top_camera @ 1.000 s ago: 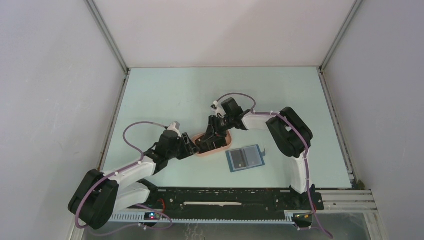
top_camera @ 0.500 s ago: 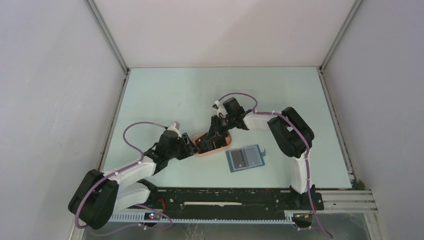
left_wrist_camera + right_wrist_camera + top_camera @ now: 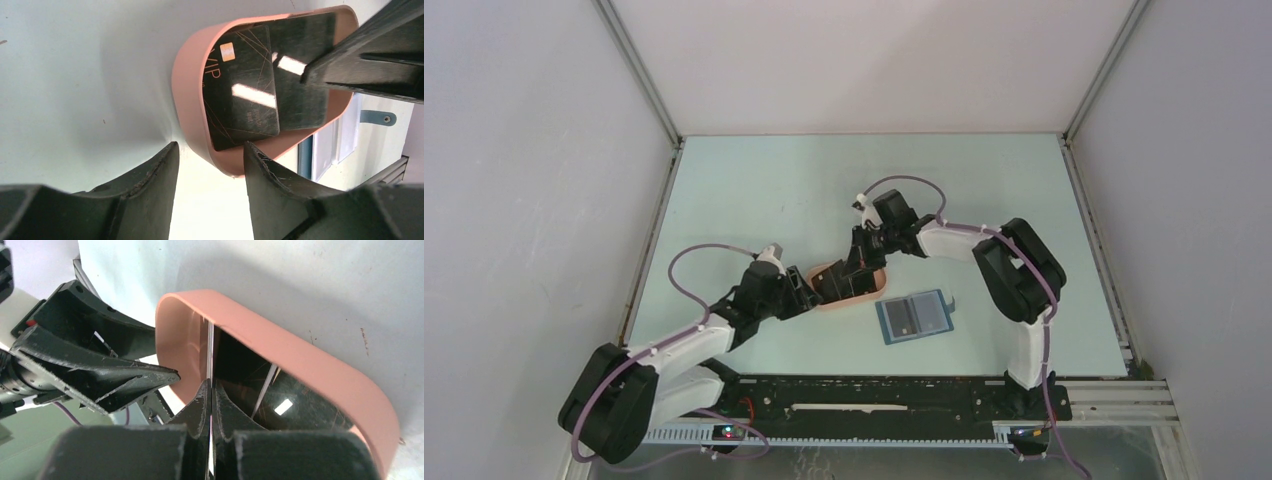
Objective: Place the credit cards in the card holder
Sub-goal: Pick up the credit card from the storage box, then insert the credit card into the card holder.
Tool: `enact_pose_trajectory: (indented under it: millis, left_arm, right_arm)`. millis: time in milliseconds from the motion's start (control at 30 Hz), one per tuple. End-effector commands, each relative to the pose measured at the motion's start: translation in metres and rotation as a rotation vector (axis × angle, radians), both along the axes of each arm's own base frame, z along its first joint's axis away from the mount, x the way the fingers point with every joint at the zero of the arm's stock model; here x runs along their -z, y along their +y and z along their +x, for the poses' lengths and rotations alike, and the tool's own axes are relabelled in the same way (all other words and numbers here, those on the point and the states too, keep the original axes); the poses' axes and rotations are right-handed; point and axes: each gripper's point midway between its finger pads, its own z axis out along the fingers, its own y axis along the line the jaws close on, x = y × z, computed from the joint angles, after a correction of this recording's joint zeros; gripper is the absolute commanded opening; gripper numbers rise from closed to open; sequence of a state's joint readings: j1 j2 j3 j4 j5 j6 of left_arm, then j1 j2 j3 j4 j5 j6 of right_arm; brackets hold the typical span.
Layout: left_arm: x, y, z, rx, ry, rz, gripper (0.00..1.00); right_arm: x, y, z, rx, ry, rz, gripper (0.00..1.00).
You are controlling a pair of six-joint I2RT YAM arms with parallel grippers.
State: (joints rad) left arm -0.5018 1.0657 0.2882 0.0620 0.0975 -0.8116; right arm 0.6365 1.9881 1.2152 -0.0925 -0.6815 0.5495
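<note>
Pale mint tabletop (image 3: 774, 190) fills a white-walled enclosure, seen from above. Nearest the arm bases, the blue card holder (image 3: 914, 316) lies opened flat with its grey-blue pockets up and its long axis running roughly nine to three o'clock.

Beyond it, at about ten o'clock from the holder, sits the pink oval tray (image 3: 871, 290). The left gripper (image 3: 210, 146) is at the tray's eight-o'clock end. Its jaws stand apart either side of the rim and hold nothing that I can see.

Inside the tray, two black cards (image 3: 245, 95) lie flat and overlapping, the upper one lettered VIP in gold.

Farthest out, the right gripper (image 3: 210, 386) reaches down into the tray from one o'clock. Its fingers are pressed together on one credit card (image 3: 210, 347), seen edge-on as a thin pale line standing upright.

The holder lies at about four o'clock from that claw and is far nearer the right arm. The carry would probably run that way, and the card would then need laying down to meet a pocket mouth.
</note>
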Motion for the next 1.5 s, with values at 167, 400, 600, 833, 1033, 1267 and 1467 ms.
enact_pose_trajectory:
  millis: [167,400,600,833,1033,1267,1467]
  left_arm:
    - [-0.028,0.006,0.01,-0.018,-0.101,0.018,0.57]
    - [-0.04,0.022,0.006,-0.062,-0.142,0.056,0.62]
    - [-0.066,0.021,0.003,-0.033,-0.241,0.021,0.63]
    - [-0.137,-0.014,-0.01,0.133,-0.53,-0.263,0.65]
    - [-0.176,-0.031,-0.03,0.222,-0.706,-0.442,0.7]
    - [-0.202,-0.068,-0.056,0.357,-0.832,-0.547,0.73]
    - [-0.2,-0.088,-0.062,0.396,-0.893,-0.509,0.73]
  right_arm:
    - [-0.059,-0.009,0.014,-0.038,-0.269,0.027,0.0]
    - [-0.089,-0.01,0.001,-0.149,-0.359,0.103,0.0]
    - [-0.135,-0.028,-0.025,-0.363,-0.499,0.251,0.0]
    - [-0.166,-0.062,-0.061,-0.502,-0.566,0.373,0.0]
    - [-0.16,-0.09,-0.099,-0.56,-0.587,0.443,0.0]
    - [-0.168,-0.113,-0.125,-0.561,-0.528,0.596,0.0]
    - [-0.168,-0.12,-0.123,-0.538,-0.513,0.627,0.0]
